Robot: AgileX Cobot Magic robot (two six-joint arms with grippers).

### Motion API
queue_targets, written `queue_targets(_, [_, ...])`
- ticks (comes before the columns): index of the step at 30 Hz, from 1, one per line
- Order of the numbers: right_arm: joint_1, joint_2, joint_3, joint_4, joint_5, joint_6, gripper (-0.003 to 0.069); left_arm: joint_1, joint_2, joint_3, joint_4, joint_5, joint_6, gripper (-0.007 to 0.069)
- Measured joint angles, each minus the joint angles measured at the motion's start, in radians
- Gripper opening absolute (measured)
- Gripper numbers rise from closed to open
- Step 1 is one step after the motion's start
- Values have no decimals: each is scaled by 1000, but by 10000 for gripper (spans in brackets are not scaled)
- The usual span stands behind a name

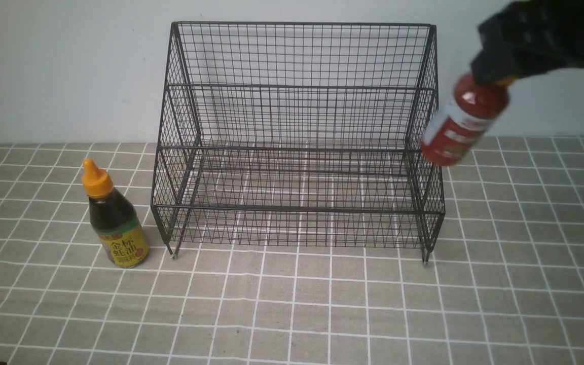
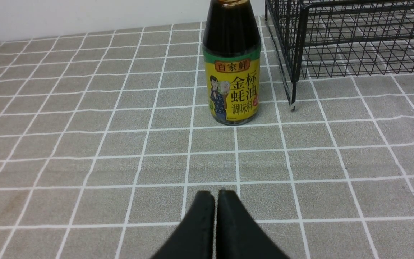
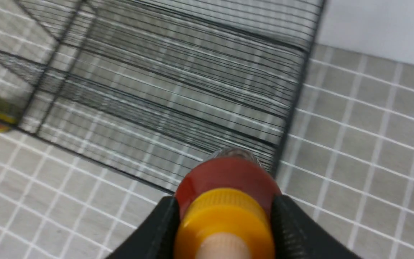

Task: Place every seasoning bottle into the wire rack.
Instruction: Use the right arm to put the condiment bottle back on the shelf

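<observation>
The right pincer [image 3: 225, 223] grips the red sauce bottle [image 1: 462, 124] by its orange cap [image 3: 225, 208]; it hangs tilted in the air at the wire rack's [image 1: 297, 152] right side. It looks light, its glossy body probably soft, so the stiff cap seems the safer hold. The left pincer [image 2: 215, 216] is closed, empty, facing the oyster-sauce bottle [image 1: 114, 223] upright on the counter [image 1: 322, 314].

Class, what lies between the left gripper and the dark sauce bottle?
Nothing but bare checked tablecloth lies between the shut left gripper and the dark bottle. The left wrist view shows this.
</observation>
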Motion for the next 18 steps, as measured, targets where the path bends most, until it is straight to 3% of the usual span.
queue_targets(6, [54,119,-9,-14,-61,0,297,0,0,0,0,0,0,-7])
queue_targets(18, [55,300,-9,-22,-122,0,297,0,0,0,0,0,0,-7])
